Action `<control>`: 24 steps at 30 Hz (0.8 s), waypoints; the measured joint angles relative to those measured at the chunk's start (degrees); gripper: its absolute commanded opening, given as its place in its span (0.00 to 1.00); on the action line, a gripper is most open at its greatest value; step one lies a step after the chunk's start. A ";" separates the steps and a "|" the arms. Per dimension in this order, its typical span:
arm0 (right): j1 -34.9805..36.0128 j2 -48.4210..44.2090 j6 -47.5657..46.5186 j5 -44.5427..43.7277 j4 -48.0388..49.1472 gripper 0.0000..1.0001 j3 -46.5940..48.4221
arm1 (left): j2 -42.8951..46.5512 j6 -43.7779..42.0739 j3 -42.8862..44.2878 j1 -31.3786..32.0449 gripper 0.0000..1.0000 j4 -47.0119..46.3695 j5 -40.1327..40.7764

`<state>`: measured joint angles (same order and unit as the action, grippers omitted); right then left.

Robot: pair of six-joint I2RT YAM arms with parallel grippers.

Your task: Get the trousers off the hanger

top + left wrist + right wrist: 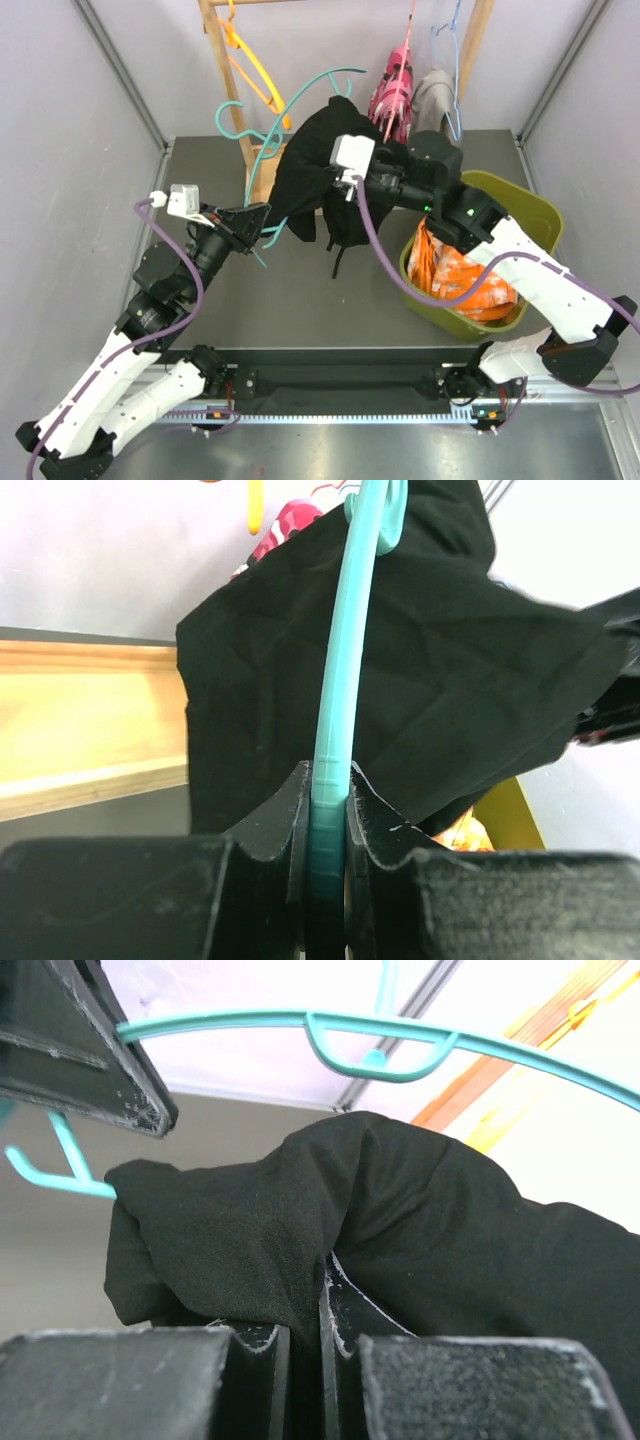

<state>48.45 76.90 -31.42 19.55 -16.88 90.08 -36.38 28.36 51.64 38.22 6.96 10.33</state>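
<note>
A table (300, 300) carries a bin (545, 215) on its right side, and a pair of trousers (465, 275) lies inside it. Behind the table's left half stands a rack (213, 70) with an empty hanger (255, 65) hooked on it. Two hanging pairs (392, 95) (435, 100) sit side by side behind the bin. Above the table's middle, the left gripper (255, 222) clamps the lower end of a second hanger (265, 150). The middle trousers (310, 180) hang just right of it, pinched by the right gripper (322, 1295) between hanger and bin.
</note>
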 measured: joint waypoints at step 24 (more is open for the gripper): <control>-13.14 -5.99 16.31 15.43 7.45 0.00 12.46 | 3.19 -9.11 -7.21 -0.24 0.00 15.50 7.89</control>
<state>35.31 70.91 -15.11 34.98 -9.43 102.54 -33.19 19.25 44.42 37.98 22.46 18.22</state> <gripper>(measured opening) 0.038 0.184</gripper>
